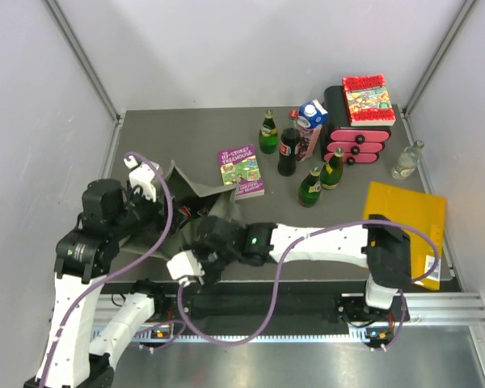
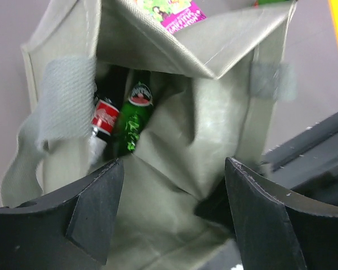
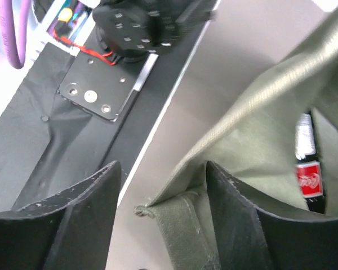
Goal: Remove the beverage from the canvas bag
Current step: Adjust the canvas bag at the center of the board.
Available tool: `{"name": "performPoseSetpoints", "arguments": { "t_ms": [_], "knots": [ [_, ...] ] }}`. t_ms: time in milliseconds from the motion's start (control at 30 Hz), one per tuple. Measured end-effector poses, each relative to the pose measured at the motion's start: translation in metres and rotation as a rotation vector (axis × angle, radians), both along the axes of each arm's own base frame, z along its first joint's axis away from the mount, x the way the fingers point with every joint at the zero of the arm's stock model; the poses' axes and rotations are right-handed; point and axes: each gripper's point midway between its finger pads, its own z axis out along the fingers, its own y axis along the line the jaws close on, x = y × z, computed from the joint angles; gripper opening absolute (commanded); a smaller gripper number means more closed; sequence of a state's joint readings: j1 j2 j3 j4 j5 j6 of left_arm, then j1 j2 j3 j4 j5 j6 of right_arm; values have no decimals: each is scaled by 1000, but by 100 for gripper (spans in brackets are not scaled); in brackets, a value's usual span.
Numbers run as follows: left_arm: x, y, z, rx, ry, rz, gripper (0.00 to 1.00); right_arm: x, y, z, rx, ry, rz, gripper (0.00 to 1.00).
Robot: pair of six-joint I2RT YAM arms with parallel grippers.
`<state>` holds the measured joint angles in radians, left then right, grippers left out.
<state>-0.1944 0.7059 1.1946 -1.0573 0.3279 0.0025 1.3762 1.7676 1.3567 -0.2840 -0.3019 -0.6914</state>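
canvas bag (image 1: 196,187) mostly hidden from above, cola bottle (image 2: 104,119) and green bottle (image 2: 133,112) bases buried, book (image 2: 174,11) cropped

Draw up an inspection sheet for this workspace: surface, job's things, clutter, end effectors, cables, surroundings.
Surface: grey table, no spills seen.
Job's things: canvas bag, mouth open; inside lie a cola bottle and a green bottle.
Clutter: purple book, five standing bottles, milk carton, pink drawer box with a red book on top, yellow envelope.
End effectors: left end effector open, facing the bag's mouth; right end effector open, at the bag's rim.
Cables: purple cables loop from both arms.
Surroundings: pale walls on three sides.
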Motion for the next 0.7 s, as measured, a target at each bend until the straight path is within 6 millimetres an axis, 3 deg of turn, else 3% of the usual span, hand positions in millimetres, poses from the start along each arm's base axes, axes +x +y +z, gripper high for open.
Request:
{"name": "performPoseSetpoints", "arguments": {
  "t_ms": [100,300,500,700],
  "knots": [
    [15,-1,-10,36,-20,-26,77,15,-9,25,52,62,0,74],
    [33,-4,-35,68,-14,-52,76,58,-39,89,192,130,-46,76],
    [61,-7,-44,78,-29,-45,75,89,-71,124,271,298,-103,77],
    [67,0,-68,142,-3,-49,75,140,-107,166,381,410,-227,78]
  ]
}}
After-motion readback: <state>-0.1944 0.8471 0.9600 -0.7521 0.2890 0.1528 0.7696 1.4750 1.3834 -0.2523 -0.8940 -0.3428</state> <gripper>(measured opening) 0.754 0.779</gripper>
